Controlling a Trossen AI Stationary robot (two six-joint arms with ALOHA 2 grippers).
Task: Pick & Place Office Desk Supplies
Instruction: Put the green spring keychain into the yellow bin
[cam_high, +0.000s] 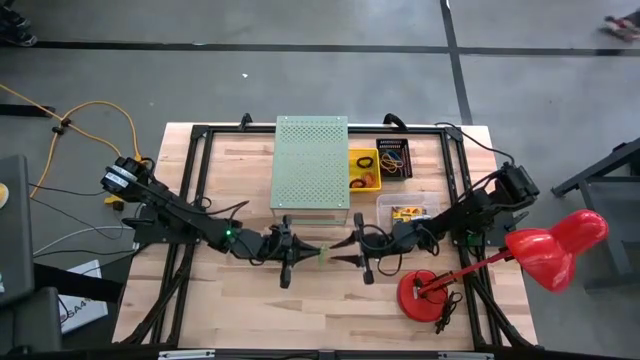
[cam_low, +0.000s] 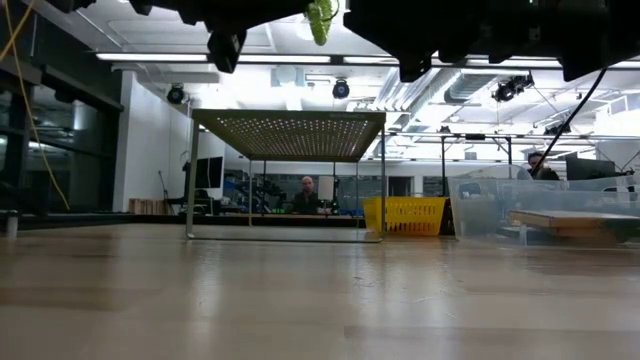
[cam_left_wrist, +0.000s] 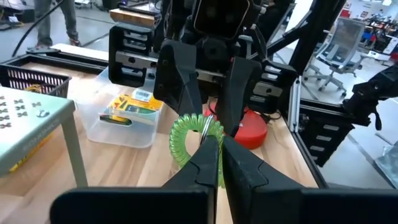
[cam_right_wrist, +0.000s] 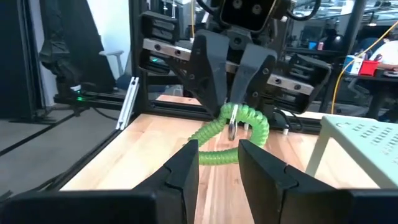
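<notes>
A green coiled elastic band loop (cam_high: 323, 252) hangs above the table's middle, between my two grippers, which face each other at a level. It carries a small metal ring (cam_right_wrist: 231, 127). My left gripper (cam_left_wrist: 214, 140) comes from the table's left and is shut on the coil (cam_left_wrist: 189, 140). My right gripper (cam_right_wrist: 219, 152) comes from the right and is part open, with the coil (cam_right_wrist: 249, 118) just beyond its fingertips. In the low view the coil (cam_low: 320, 18) hangs high over the tabletop. A crayon box (cam_left_wrist: 127, 109) lies in a clear tub (cam_high: 405, 210). My left gripper pinches a strand of the green coil beside its metal ring (cam_left_wrist: 205, 124) between its two fingertips. The fingers are level and come from the table's left. The coil is lifted clear of the table. My right gripper has its fingertips apart and empty, the coil (cam_right_wrist: 214, 155) just in front of them. The fingers are level and come from the table's right. The coil loops up beyond them.
The pale-green perforated box (cam_high: 311, 165) stands on legs just beyond the grippers. Right of it sit a yellow tray (cam_high: 362, 170) and a black tray (cam_high: 393, 158) with band loops. The pink lamp (cam_high: 545, 250) with its red base (cam_high: 428, 293) stands near right.
</notes>
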